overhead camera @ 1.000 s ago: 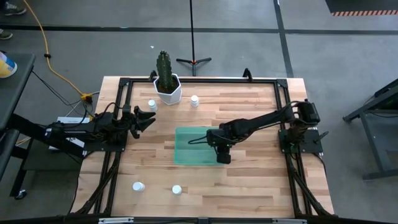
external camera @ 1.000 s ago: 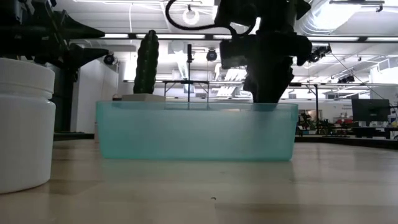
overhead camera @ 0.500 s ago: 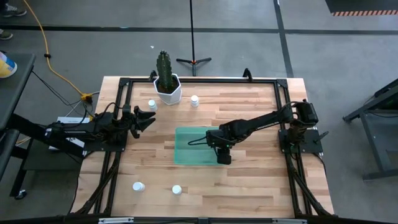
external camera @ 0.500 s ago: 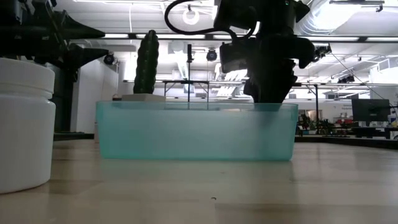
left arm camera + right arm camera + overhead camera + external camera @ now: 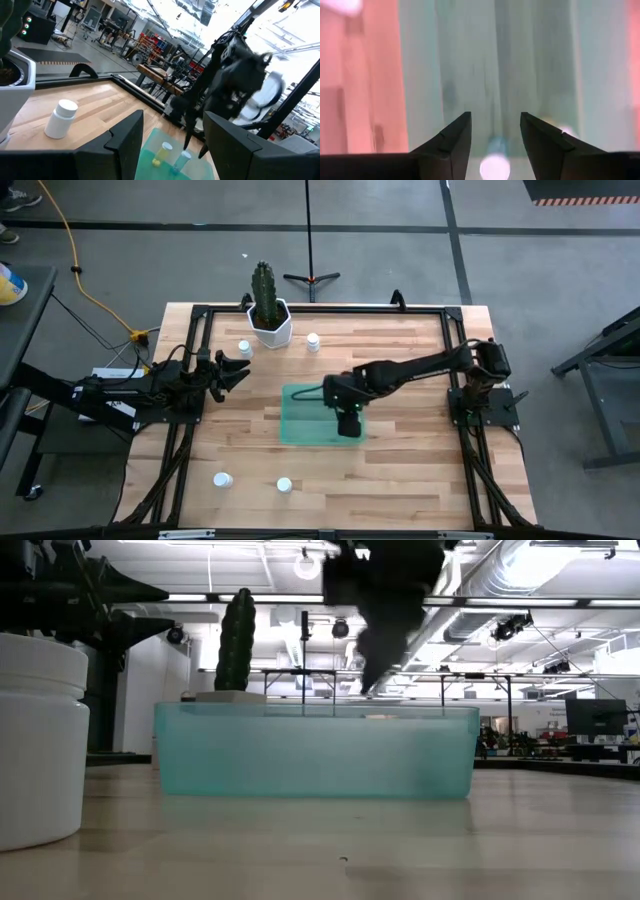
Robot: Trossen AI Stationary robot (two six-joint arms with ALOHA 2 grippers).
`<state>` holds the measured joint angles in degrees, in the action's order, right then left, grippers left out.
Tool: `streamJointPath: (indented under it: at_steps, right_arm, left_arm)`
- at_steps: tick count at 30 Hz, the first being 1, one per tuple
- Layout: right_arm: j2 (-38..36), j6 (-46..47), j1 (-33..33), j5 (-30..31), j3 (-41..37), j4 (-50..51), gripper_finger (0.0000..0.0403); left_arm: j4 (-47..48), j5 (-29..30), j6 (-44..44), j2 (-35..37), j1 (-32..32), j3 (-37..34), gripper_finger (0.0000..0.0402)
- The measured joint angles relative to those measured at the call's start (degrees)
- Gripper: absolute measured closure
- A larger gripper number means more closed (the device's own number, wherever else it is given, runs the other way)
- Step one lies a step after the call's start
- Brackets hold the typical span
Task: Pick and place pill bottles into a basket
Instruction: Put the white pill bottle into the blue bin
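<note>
Change since 1 s ago: right claw (image 5: 347, 423) has slid from the basket's right end toward its middle and risen; in the low view it no longer dips behind the basket wall.

High view: basket (image 5: 297, 428) sits mid-desk. 4 pill bottles stand outside it: bottle beside the pot (image 5: 244, 348), bottle right of the pot (image 5: 313, 340), near-left bottle (image 5: 222, 479), near-middle bottle (image 5: 284, 485). Left claw (image 5: 237, 368) waits at the desk's left edge, close to the cactus pot (image 5: 271, 326).

Low view: right claw (image 5: 385, 615) hangs above the basket rim (image 5: 315, 710), clear of it (blurred). One bottle (image 5: 38, 735) stands large at the near left, upright on the desk (image 5: 400, 850).

Left wrist view: left claw's fingers (image 5: 125, 135) spread, nothing between them. A white bottle (image 5: 60, 118) stands upright on the desk beside the pot. 2 bottles lie in the basket, one yellowish (image 5: 162, 151).

Right wrist view: right claw's fingers (image 5: 454, 135) spread and empty, looking down into the basket; a white cap (image 5: 495, 166) shows below the gap.

Relation for next move: judged from above, the 2 bottles by the pot lie nearest the left claw; the 2 near-edge bottles lie away from both arms, toward the desk's near side, all upright.
</note>
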<state>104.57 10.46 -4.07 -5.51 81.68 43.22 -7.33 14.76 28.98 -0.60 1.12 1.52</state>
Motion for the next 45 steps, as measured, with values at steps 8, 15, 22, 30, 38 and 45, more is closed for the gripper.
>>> streamJointPath:
  at_steps: [8,15,22,30,38,45]
  right_arm:
    - [-4.77,-4.73,2.36,2.29,5.06,-2.61,0.0269]
    - [-24.62,-4.94,6.14,4.38,-8.34,-23.12,0.0308]
    - [-42.76,-2.69,10.32,8.78,-30.61,-33.69,0.0324]
    - [-59.33,4.68,14.15,3.92,-51.05,-50.38,0.0312]
    - [-67.75,4.18,14.37,0.89,-63.54,-53.79,0.0319]
    - [-71.74,4.72,14.99,-0.19,-73.83,-67.60,0.0320]
  left_arm:
    - [0.00,-0.02,-0.05,-0.01,0.01,0.00,0.0160]
    - [0.16,-0.04,0.03,-0.01,0.01,0.00,0.0160]
    - [0.17,-0.06,0.17,0.00,0.01,0.00,0.0160]
    - [0.19,-0.04,-0.12,-0.02,0.01,0.00,0.0160]
    - [0.20,-0.04,-0.23,-0.02,0.01,0.00,0.0160]
    - [0.23,2.46,-0.23,-0.01,0.01,0.00,0.0160]
